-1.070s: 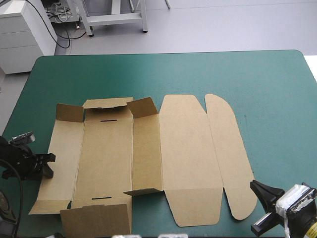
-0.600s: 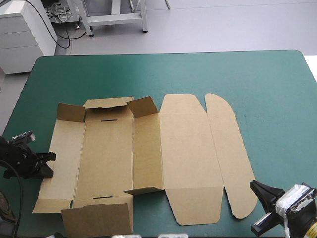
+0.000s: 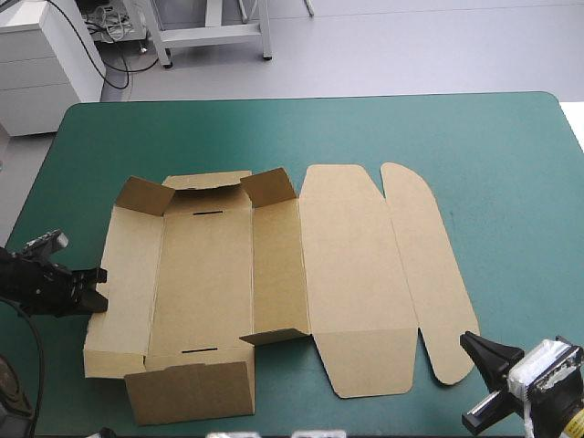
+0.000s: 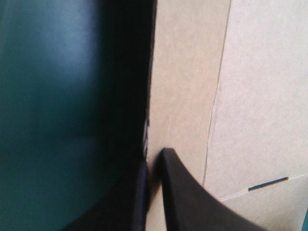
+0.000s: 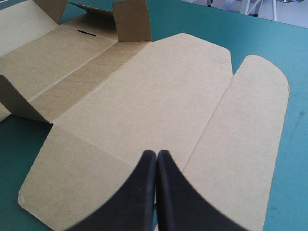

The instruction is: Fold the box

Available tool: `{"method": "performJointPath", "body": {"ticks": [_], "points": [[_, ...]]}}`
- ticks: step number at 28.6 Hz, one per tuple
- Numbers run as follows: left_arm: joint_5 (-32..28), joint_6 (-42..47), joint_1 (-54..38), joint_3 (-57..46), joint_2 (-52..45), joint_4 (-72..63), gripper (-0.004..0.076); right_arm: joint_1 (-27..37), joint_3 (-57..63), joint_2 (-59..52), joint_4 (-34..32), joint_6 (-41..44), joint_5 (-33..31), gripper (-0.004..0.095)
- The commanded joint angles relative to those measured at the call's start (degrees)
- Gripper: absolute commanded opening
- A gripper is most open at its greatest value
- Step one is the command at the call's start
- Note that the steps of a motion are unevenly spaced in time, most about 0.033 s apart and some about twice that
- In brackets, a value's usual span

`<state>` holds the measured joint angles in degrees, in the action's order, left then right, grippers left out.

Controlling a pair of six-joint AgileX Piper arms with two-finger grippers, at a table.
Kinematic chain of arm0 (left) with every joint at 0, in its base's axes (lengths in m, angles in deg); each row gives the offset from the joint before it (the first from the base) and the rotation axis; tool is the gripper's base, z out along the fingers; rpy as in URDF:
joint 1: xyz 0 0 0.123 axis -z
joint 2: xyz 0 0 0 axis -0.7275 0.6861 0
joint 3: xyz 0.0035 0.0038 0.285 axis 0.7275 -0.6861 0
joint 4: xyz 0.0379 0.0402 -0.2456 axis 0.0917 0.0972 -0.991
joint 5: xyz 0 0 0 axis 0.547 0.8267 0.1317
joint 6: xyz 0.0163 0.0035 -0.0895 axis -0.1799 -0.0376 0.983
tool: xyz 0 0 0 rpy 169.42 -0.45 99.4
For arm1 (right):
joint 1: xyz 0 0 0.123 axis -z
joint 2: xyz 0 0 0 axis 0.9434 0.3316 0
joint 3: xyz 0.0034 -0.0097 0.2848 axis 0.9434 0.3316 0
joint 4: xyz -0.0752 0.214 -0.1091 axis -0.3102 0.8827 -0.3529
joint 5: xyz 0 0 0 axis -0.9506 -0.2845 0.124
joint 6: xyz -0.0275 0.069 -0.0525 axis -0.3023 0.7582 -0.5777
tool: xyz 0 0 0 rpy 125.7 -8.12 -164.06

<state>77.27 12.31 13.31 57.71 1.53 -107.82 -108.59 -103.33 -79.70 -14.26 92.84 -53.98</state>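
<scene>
Box (image 3: pixel 347 274) is laid open on the table (image 3: pixel 493 164), left edge pinched by the left gripper (image 4: pixel 153 156). Right gripper (image 5: pixel 157 155) is held closed near its right end.

- Readable text, labels, brands, numbers, signs: none in any view.
- box (image 3: pixel 205 274): plain brown board on every panel that shows; nothing to read.
- teal-green cover (image 3: pixel 493 155): one plain colour; nothing to read.
</scene>
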Motion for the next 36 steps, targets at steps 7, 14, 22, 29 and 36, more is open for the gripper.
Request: {"method": "performJointPath", "body": {"ticks": [7,14,22,29,36], "points": [[2.3,0.7,0.1,1.7,-2.0,-0.2,0.0031,0.4,-1.4,0.8,-0.6,-0.1,4.4,-0.0016],[2.3,1.8,0.1,1.7,-2.0,1.6,0.0437,0.4,-1.4,0.8,-0.6,-0.1,4.4,-0.0016],[2.3,4.8,0.1,9.3,-3.7,2.0,0.0558,0.4,-1.4,0.8,-0.6,-0.1,4.4,-0.0016],[2.1,7.0,0.1,18.0,-11.4,6.5,0.0557,0.4,-1.4,0.8,-0.6,-0.1,4.4,-0.0016],[1.7,6.9,0.1,18.8,-17.8,9.7,0.0541,0.4,-1.4,0.8,-0.6,-0.1,4.4,-0.0016]]}}
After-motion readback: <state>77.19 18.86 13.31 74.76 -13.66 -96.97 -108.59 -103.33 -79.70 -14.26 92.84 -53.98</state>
